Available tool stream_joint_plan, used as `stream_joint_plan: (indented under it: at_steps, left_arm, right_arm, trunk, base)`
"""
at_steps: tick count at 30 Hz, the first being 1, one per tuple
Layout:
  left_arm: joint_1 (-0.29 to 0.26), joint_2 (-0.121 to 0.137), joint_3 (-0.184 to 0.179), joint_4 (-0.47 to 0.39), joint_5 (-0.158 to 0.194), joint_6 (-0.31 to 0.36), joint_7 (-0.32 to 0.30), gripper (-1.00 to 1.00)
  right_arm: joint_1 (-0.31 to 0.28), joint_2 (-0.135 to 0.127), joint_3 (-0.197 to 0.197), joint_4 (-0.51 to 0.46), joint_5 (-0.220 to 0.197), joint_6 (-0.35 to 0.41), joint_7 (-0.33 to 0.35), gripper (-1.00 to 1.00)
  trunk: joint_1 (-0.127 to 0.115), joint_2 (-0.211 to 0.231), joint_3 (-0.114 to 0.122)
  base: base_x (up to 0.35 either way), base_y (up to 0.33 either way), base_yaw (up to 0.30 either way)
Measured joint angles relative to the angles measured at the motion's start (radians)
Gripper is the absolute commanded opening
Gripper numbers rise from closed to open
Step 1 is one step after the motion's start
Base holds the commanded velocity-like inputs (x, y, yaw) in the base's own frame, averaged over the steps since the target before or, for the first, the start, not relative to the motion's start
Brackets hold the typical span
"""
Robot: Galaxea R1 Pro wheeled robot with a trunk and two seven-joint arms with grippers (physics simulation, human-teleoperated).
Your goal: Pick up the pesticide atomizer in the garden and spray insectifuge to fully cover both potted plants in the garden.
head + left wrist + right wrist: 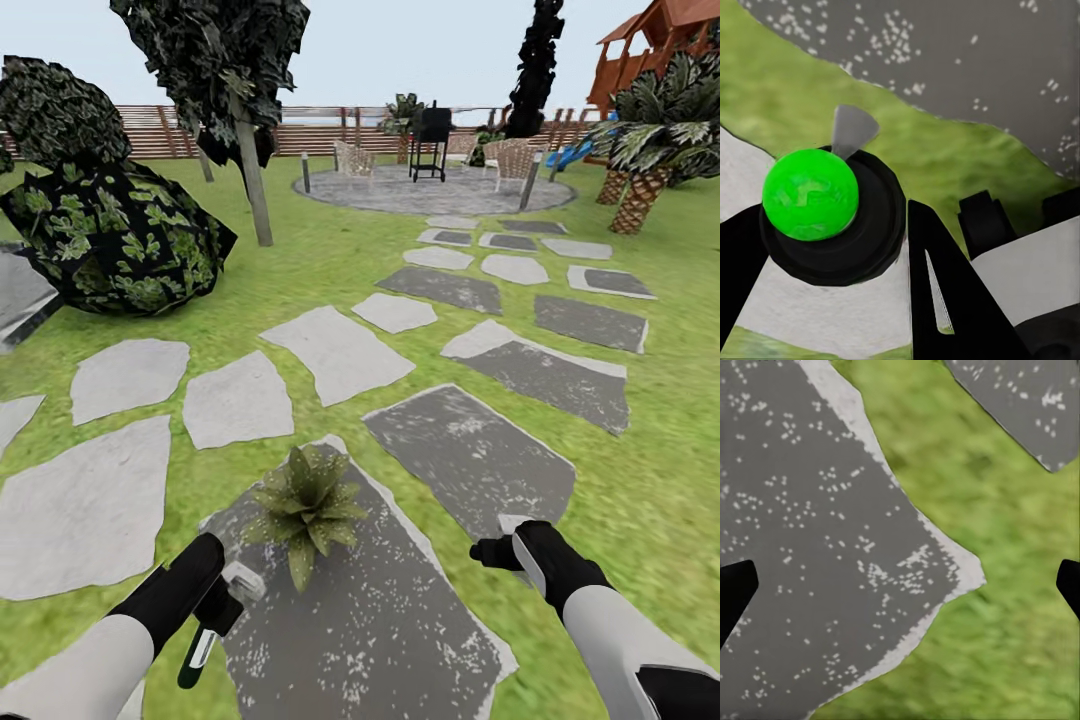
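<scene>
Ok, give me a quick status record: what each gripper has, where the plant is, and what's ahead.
left gripper: shut on the spray bottle, nozzle head toward the plant
right gripper: open, holding nothing, over a dark stone slab
potted plant: on the near dark slab, just ahead of the left gripper
second plant: not made out
ahead: stepping stones lead to a round patio with a grill; fence behind

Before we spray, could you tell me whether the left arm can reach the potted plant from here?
Probably yes: the left pincer grips the spray bottle just short of the potted plant, nothing between.
</scene>
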Motion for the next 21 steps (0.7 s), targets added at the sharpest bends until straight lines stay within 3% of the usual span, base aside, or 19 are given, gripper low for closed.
stream_joint_plan:
  at_steps: [13, 21]
  left_arm:
    - [0.0, 0.0, 0.0, 0.0, 0.0, 0.0, 0.0, -1.0]
    - [0.0, 0.0, 0.0, 0.0, 0.0, -0.001, 0.0, -1.0]
  right_arm:
    - [0.0, 0.0, -0.001, -0.002, -0.001, 0.0, 0.0, 1.0]
    - [0.0, 0.0, -0.001, -0.002, -0.002, 0.001, 0.0, 1.0]
  trunk:
    - [0.0, 0.0, 0.011]
    - [0.0, 0.0, 0.022]
  base:
    - [0.0, -0.026, 0.205]
    - [-0.084, -0.232, 0.114]
